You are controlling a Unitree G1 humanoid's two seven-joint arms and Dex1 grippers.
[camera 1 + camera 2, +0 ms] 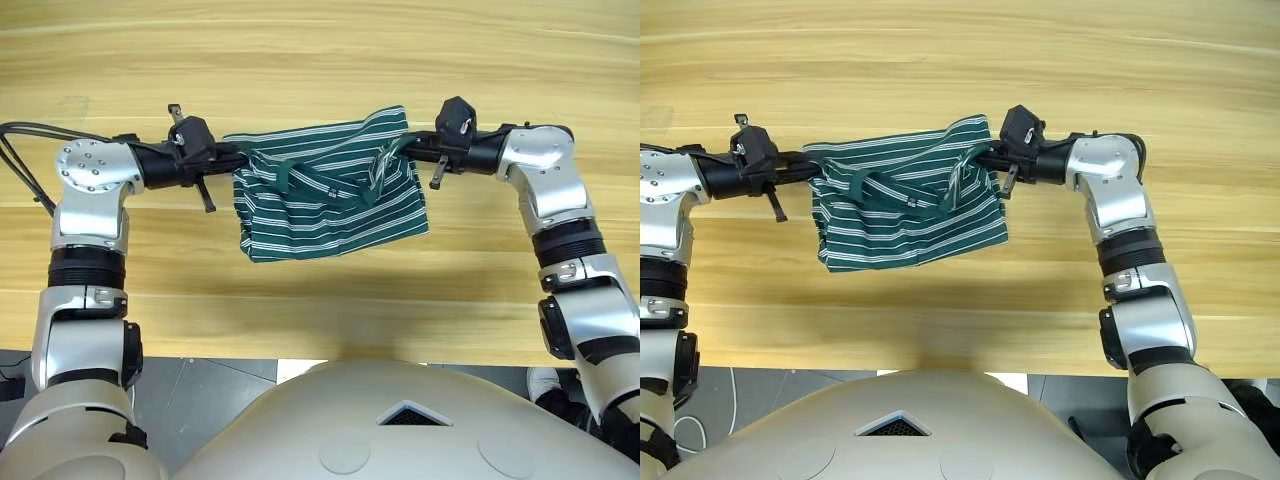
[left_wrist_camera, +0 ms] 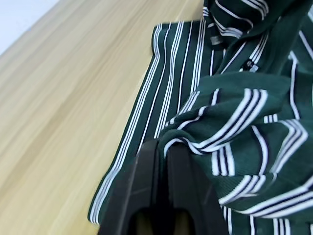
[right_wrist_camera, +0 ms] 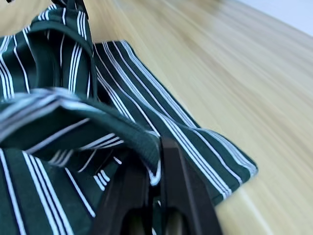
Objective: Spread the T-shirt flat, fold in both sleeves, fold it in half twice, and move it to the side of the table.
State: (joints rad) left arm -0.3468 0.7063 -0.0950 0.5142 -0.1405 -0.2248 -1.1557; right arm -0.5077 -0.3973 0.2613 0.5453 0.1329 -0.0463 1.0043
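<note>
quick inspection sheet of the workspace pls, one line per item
surface: wooden table, pale planks.
job's things: green striped T-shirt, bunched, not flat, stretched between both grippers, part of it resting on the table.
clutter: nothing seen.
grippers: left gripper shut on one end of the T-shirt; right gripper shut on the other end.
cables: black cables looping beside the left arm.
surroundings: grey floor below the table's near edge.

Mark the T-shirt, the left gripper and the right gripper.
T-shirt [image 1: 330,215]: left eye view, middle of the striped cloth.
left gripper [image 2: 163,147]: left wrist view, between its fingertips, pinching cloth.
right gripper [image 3: 155,159]: right wrist view, between its fingertips, pinching cloth.
</note>
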